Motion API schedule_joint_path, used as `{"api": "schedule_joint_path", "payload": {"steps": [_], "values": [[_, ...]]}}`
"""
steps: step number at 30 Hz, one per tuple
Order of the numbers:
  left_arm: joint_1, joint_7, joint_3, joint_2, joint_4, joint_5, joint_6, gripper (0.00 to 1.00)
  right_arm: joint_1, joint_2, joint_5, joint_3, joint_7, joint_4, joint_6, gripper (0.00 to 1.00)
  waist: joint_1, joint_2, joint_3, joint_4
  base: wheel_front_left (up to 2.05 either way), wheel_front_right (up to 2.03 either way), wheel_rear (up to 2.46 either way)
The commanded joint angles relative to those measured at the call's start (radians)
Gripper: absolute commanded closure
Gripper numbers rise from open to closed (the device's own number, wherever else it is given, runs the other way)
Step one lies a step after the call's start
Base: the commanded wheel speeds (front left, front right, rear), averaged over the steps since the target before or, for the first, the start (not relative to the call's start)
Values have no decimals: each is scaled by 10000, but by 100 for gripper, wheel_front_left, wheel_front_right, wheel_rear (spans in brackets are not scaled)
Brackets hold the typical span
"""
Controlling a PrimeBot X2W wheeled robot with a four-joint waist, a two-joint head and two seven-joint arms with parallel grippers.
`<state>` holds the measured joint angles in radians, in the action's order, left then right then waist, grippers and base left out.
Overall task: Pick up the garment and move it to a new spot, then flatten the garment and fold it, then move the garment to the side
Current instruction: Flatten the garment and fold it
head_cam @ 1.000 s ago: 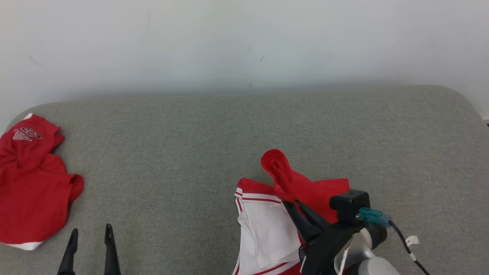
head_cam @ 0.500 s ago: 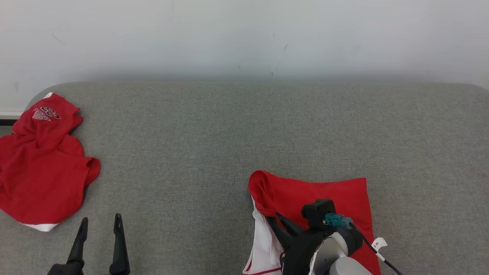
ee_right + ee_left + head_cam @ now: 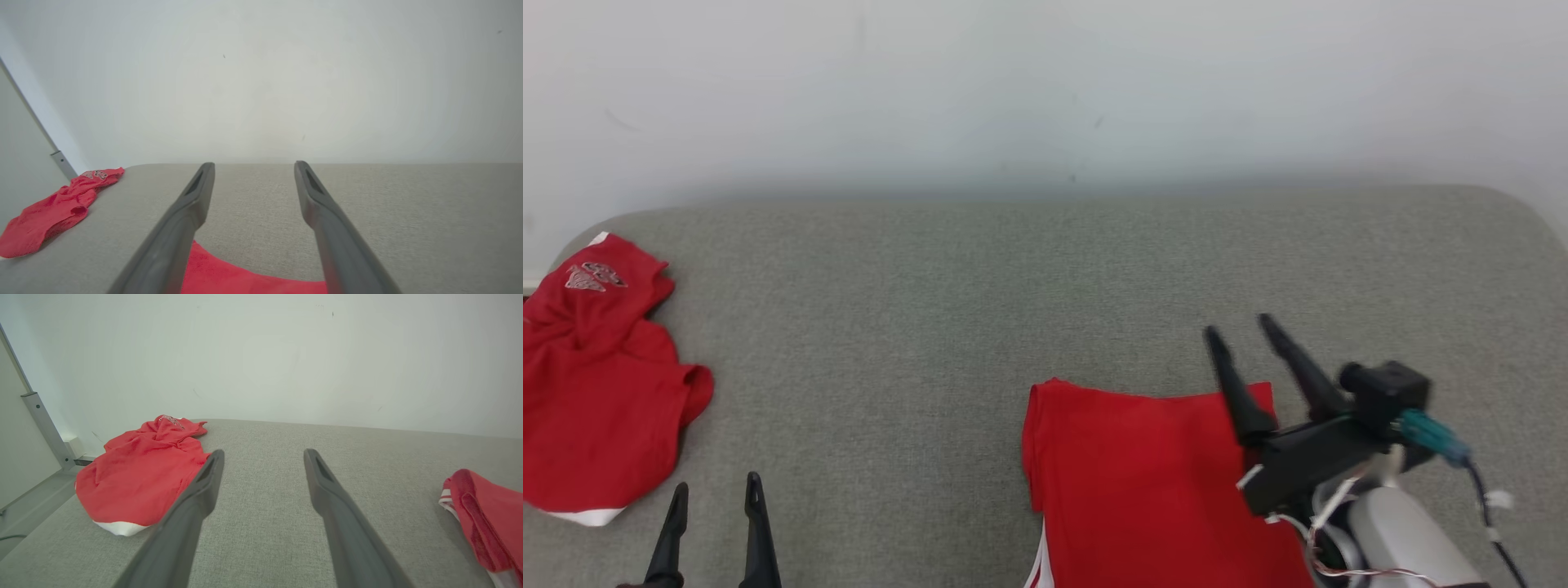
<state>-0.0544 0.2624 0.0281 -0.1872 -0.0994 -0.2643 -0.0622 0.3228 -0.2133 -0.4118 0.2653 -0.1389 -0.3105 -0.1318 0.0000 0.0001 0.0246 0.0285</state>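
Right claw (image 3: 1240,325) spread wide, empty, above the far corner of the red garment (image 3: 1143,474), which lies flat at the near edge of the desk (image 3: 931,327), already folded. Left claw (image 3: 717,482) open, idle.

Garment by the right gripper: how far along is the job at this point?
Done: the garment lies folded and fairly flat on the grey surface. In hand: nothing; the right gripper hovers open over its far corner, and the left gripper is open and idle. Remaining: moving it to the side, possibly after another fold.
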Motion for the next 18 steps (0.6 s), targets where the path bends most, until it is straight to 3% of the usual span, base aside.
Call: {"api": "schedule_joint_path", "payload": {"steps": [1, 7, 18], "values": [[-146, 29, -67, -10, 70, 108, -56, 0, -274, -89, 151, -322, -95, 252, 26, 0, 0, -1, -97, -171, 0, 0, 0], [-299, 29, -125, -46, 184, 156, -106, 0, -936, -97, 450, -1478, -302, 1002, 26, 0, 0, -1, -215, -402, 0, 0, 0], [-365, -24, 137, -156, 254, 443, -155, 0, -2706, 742, 1077, -2846, -542, 1965, 26, 0, 0, -1, -372, -648, 0, 0, 0]]}}
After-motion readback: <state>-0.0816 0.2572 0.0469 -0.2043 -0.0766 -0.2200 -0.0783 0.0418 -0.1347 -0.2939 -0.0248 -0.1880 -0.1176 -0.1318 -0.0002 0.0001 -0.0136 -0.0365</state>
